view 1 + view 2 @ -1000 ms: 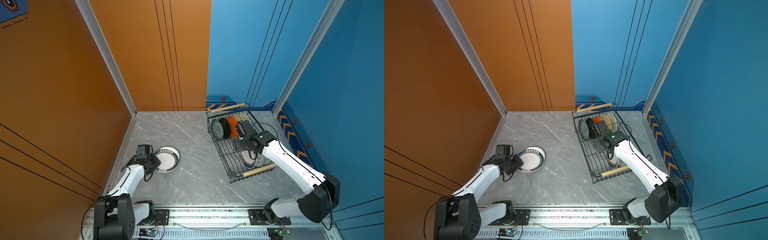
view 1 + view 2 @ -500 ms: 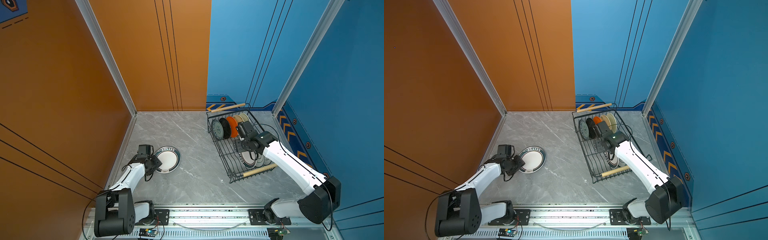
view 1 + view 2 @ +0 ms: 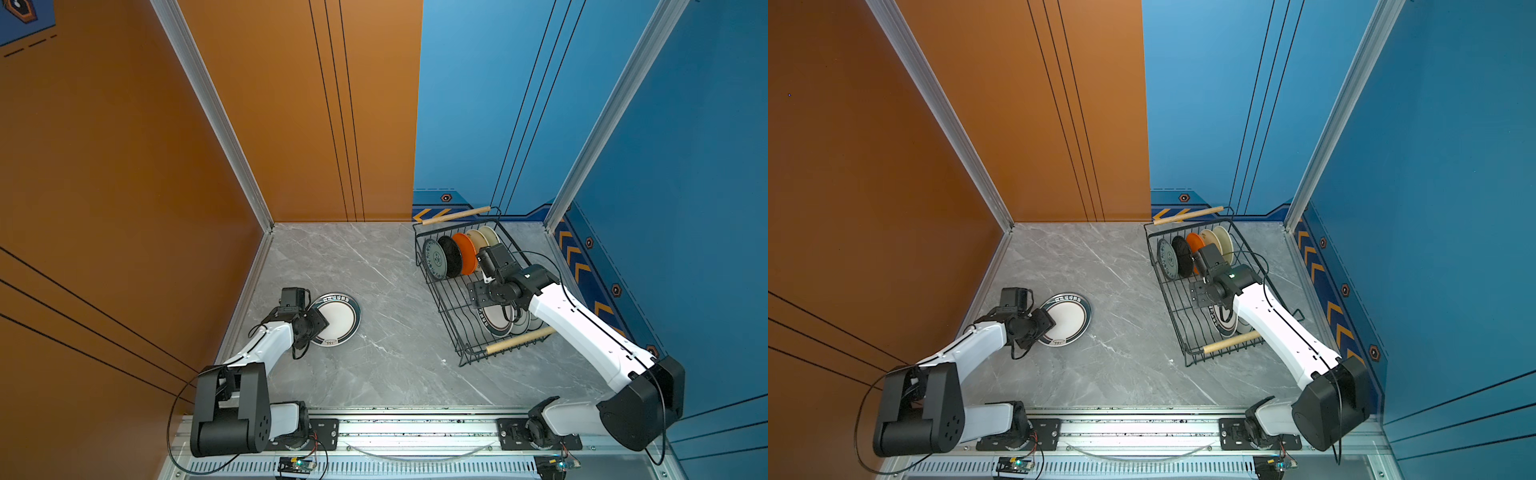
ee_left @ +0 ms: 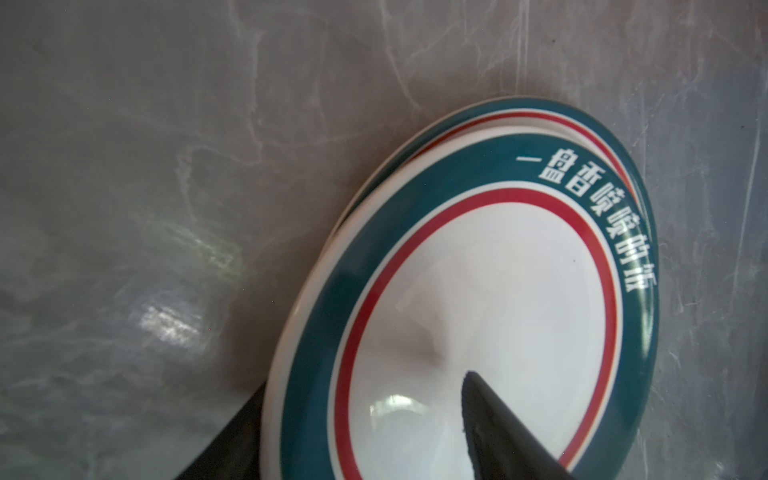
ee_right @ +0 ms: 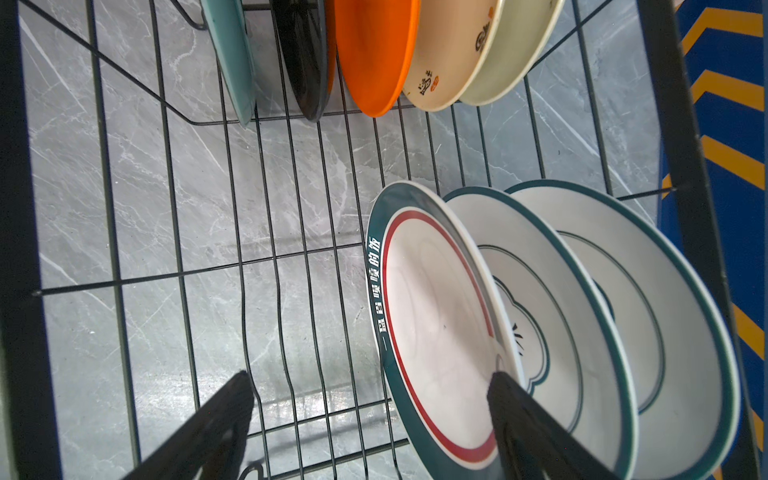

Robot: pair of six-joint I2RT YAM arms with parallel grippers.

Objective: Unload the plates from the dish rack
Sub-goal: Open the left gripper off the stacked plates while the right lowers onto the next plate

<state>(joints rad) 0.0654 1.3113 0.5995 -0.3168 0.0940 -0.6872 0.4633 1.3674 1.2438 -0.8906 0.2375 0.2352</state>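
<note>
Right pincer [image 5: 370, 376] open in dish rack [image 3: 520, 340], left pincer [image 4: 363, 382] open left of it
Right straddles racked plate [image 5: 436, 324], left straddles counter plate [image 4: 519, 291]

Bright, even light, glare on plate [image 4: 478, 299]

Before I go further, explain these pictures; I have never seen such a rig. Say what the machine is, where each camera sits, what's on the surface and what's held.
It is two robot arms, a left arm and a right arm, each ending in a two-finger gripper. Two pictures look down from two overhead cameras; two come from wrist cameras. On the grey table a black wire dish rack holds five small plates and three large white plates on edge. Two more plates lie stacked on the left. The left gripper straddles the top one's rim; whether it grips is unclear. The right gripper is open beside the large plates, holding nothing.
</note>
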